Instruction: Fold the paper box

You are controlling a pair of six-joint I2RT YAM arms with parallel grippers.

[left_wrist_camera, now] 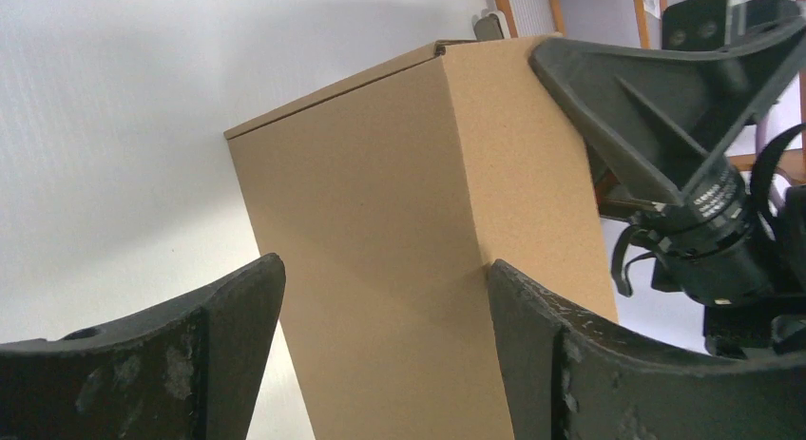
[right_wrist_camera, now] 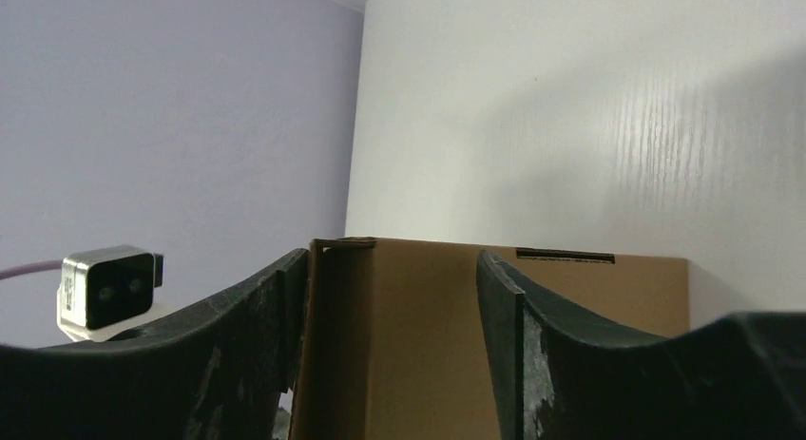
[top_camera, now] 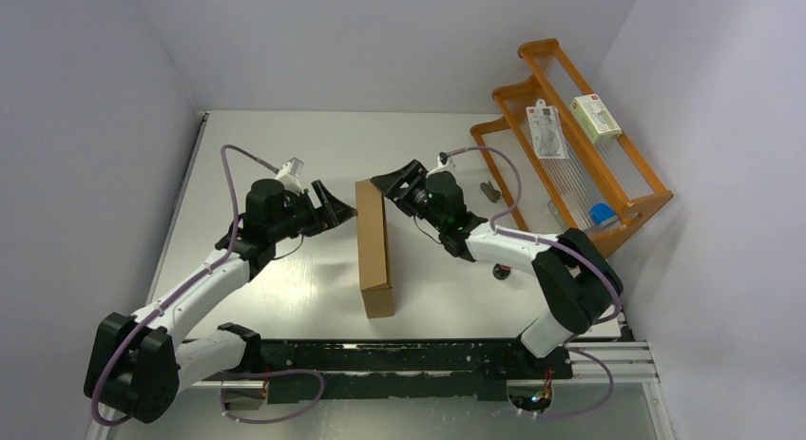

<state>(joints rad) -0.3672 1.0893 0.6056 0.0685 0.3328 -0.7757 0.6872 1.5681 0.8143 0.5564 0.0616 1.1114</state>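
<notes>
The paper box point(top_camera: 374, 250) is a closed, narrow brown cardboard box standing on its long edge at the middle of the table. My left gripper point(top_camera: 344, 212) is open just to the left of the box's far end, fingertips close to its side face. In the left wrist view the box point(left_wrist_camera: 409, 221) fills the gap between the spread fingers of the left gripper point(left_wrist_camera: 385, 297). My right gripper point(top_camera: 385, 185) is open at the box's far right corner. The right wrist view shows the box point(right_wrist_camera: 418, 335) behind the right gripper point(right_wrist_camera: 392, 269), with nothing pinched.
An orange wire rack point(top_camera: 627, 188) stands at the right, holding a white-and-green carton point(top_camera: 596, 117), a clear packet point(top_camera: 548, 128) and a blue item point(top_camera: 601, 215). A small dark object point(top_camera: 490, 191) lies beside the rack. Walls close in the left, back and right.
</notes>
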